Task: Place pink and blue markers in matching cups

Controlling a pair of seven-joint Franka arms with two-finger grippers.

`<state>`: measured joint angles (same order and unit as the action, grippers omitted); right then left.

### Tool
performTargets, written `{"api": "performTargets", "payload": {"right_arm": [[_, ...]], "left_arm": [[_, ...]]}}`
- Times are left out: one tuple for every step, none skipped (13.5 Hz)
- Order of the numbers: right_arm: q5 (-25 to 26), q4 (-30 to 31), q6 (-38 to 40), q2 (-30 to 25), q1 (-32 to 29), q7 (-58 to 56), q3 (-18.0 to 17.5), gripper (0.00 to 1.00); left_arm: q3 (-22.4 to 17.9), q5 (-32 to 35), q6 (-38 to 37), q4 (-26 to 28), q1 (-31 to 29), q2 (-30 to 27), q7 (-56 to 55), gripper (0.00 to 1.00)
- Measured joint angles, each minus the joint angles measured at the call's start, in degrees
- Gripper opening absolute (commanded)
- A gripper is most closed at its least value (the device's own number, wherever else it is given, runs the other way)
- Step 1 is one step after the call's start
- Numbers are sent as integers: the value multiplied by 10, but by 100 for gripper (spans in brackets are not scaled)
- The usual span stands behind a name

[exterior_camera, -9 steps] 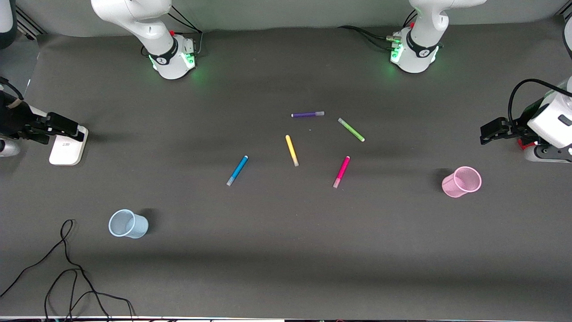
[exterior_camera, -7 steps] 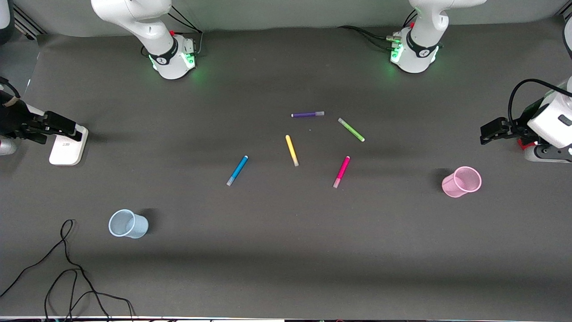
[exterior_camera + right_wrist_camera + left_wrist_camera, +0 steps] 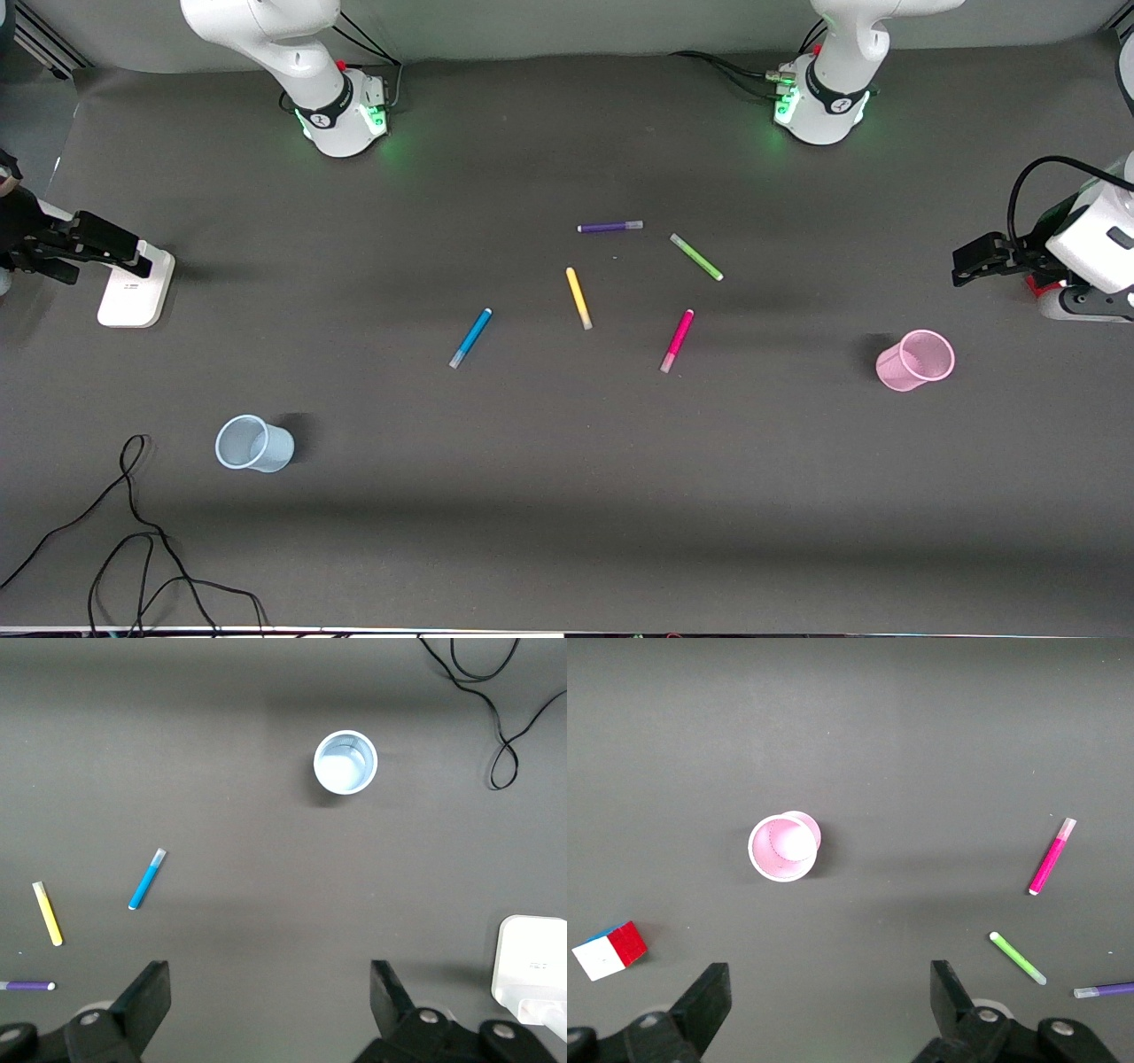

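Dark grey matting covers the bench [image 3: 567, 496], and five markers lie flat near its middle. The pink marker [image 3: 677, 340] lies toward the left arm's end of the group, its pale cap end nearer the front camera. The blue marker [image 3: 469, 338] lies toward the right arm's end of the group, its pale cap end also nearer the camera. Between them, slightly farther from the camera, lies the yellow marker [image 3: 578, 298]. The purple marker [image 3: 610, 227] and the green marker [image 3: 696, 257] lie farther off again. None of the five touch one another.

The pink cup [image 3: 915, 360] stands upright toward the left arm's end, well apart from the pink marker. The blue cup [image 3: 253, 443] stands upright toward the right arm's end, nearer the camera than the blue marker and well apart from it. Both cups are empty.

The left hand [image 3: 826, 1010] hangs high over the left arm's end of the bench, fingers spread wide, holding nothing. The right hand [image 3: 269, 1005] hangs over the right arm's end, fingers likewise wide apart and empty.

A white box [image 3: 135, 288] sits under the right hand. A colour-faced cube [image 3: 609, 950] rests near the pink cup. A black cable [image 3: 133, 523] loops near the blue cup. No writing can be read on any marker or cup.
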<state>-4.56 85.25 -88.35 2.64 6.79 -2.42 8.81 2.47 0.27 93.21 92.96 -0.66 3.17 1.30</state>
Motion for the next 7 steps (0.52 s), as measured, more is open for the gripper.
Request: {"api": "performTargets", "payload": {"right_arm": [[0, 0, 2, 1, 1, 0, -1, 100], [-1, 0, 5, 1, 3, 3, -2, 100], [-2, 0, 7, 3, 3, 17, -2, 100], [-3, 0, 7, 4, 4, 40, -2, 100], [-3, 0, 7, 7, 5, 61, -3, 100], [-4, 1, 8, 11, 6, 74, -3, 100], [-4, 3, 8, 17, 10, 80, -3, 100]], "left_arm": [[2, 0, 0, -1, 1, 0, 0, 100], [4, -1, 0, -2, 3, 0, 0, 99], [8, -1, 0, -4, 8, 0, 0, 99], [12, -1, 0, -6, 17, 0, -1, 99], [16, -2, 0, -6, 27, 0, -1, 99], [22, -3, 0, -6, 40, 0, -1, 99], [32, -3, 0, -6, 54, 0, 0, 99]]}}
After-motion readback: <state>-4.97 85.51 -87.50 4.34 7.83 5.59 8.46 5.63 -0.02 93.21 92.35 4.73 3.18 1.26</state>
